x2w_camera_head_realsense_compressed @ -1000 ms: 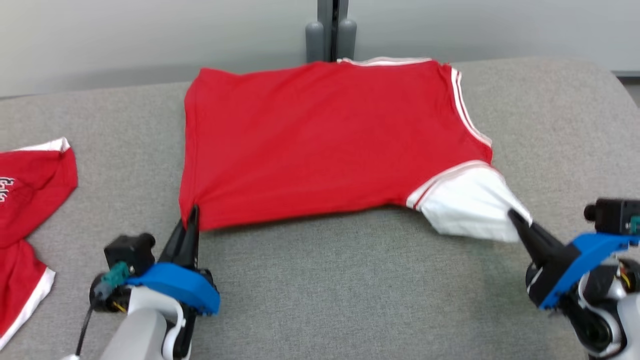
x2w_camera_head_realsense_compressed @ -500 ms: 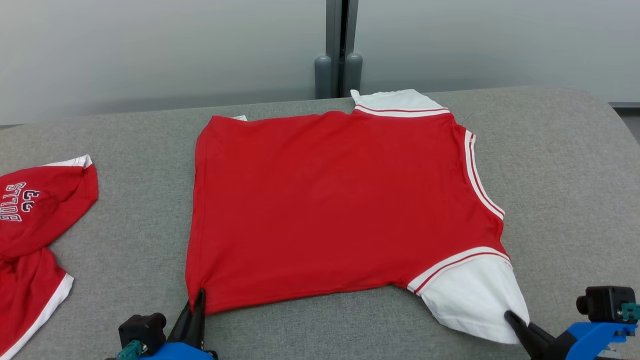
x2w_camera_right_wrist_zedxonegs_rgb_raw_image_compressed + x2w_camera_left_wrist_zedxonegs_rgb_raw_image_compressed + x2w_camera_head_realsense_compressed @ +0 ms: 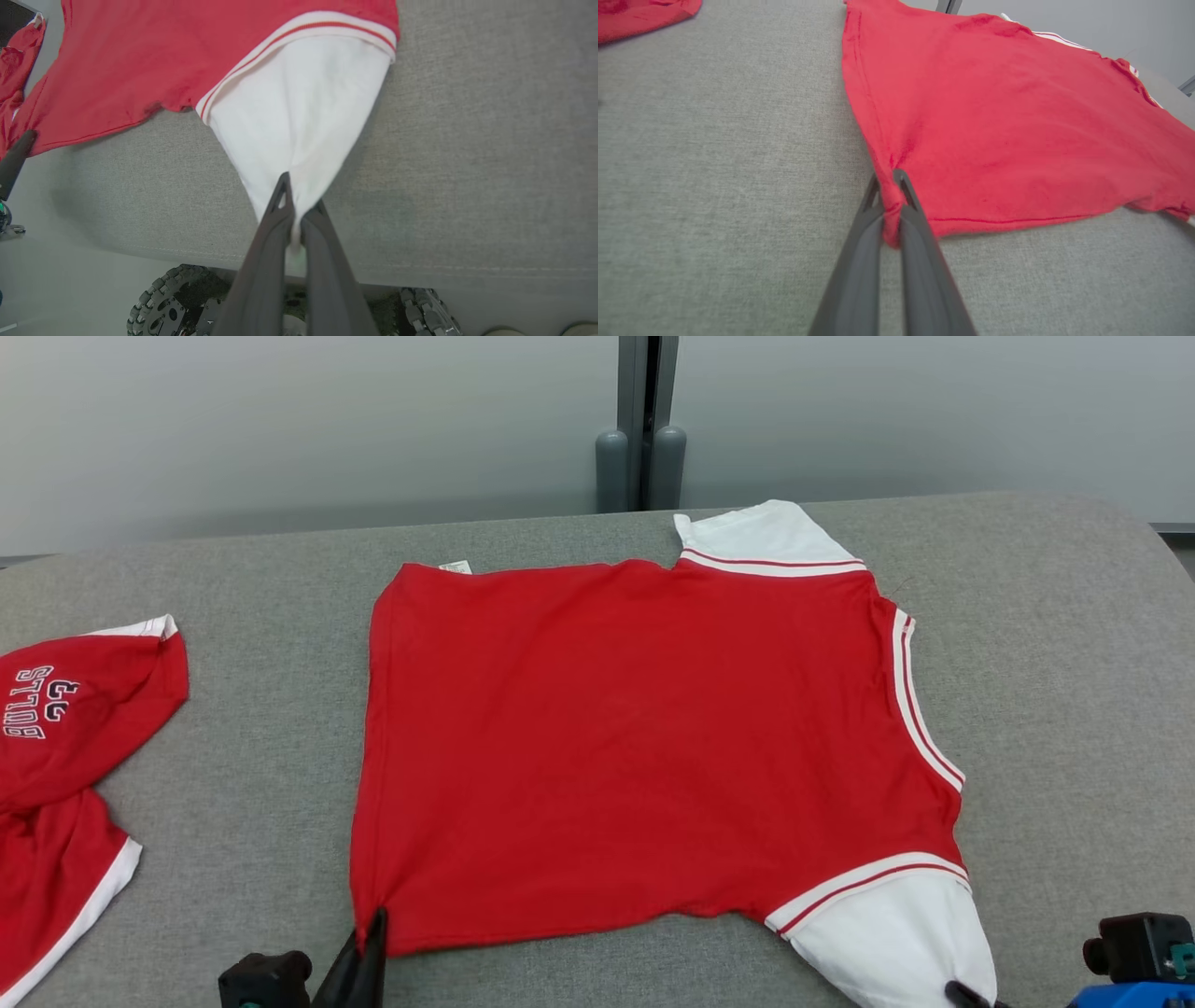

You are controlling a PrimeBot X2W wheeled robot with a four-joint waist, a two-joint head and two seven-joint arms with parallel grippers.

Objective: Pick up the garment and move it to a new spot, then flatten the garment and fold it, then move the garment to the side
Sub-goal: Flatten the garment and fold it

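So, your left pincer [image 3: 889, 181] is clamped tight on the near left corner of the garment [image 3: 1017, 116], red cloth bunched up between its two dark fingers [image 3: 859, 261]. Your right pincer [image 3: 299, 198] is pinched shut too, on the tip of the near white sleeve [image 3: 299, 107], which is drawn into a point toward it. The garment itself is a red shirt with white striped trim, spread pretty flat across the middle of the grey counter [image 3: 1055, 644], its other white sleeve [image 3: 756, 532] at the far edge. Way off to the left, well apart, a second red shirt [image 3: 65, 737] with white lettering lies crumpled on the counter.
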